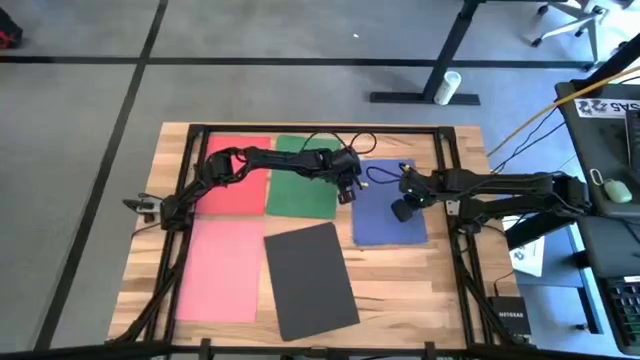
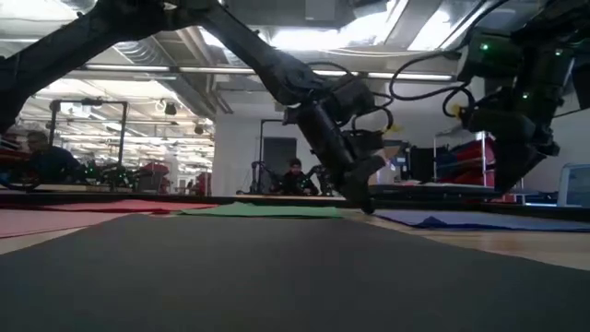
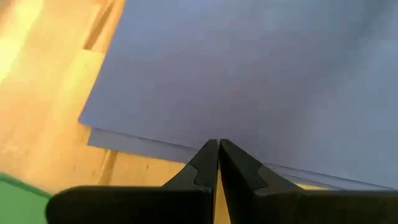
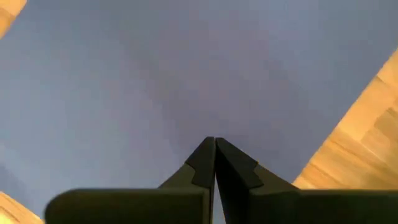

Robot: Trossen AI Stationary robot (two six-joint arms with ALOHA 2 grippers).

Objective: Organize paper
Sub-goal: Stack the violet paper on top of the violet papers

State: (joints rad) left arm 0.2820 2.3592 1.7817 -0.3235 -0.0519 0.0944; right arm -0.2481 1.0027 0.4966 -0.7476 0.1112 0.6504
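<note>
Sheets in five colours lie flat on the wooden bench (image 1: 420, 275), seen from above. At the far left corner is the red sheet (image 1: 238, 180), and in front of it, along the near left side, the pink sheet (image 1: 220, 270), the two close together end to end. Just right of the red one lies the green sheet (image 1: 303, 180), nearly edge to edge with it. In front of the green one, the dark grey sheet (image 1: 311, 280) sits turned at a slight angle, its left side close beside the pink sheet. Farther right, the blue sheets lie stacked beside the green one with a strip of bare wood between them.

The left arm reaches from the bench's left edge across the red and green sheets; the left hand (image 1: 347, 190) is low over the gap between green and blue, at the blue sheets' left edge. Its wrist view shows the two fingers pressed together with nothing between them, the blue sheets' corner just ahead.

The right arm comes in from the right edge, and the right hand (image 1: 401, 210) hangs over the blue sheets' middle. Its fingers also meet tip to tip, gripping nothing, with blue paper filling the view beneath them.
</note>
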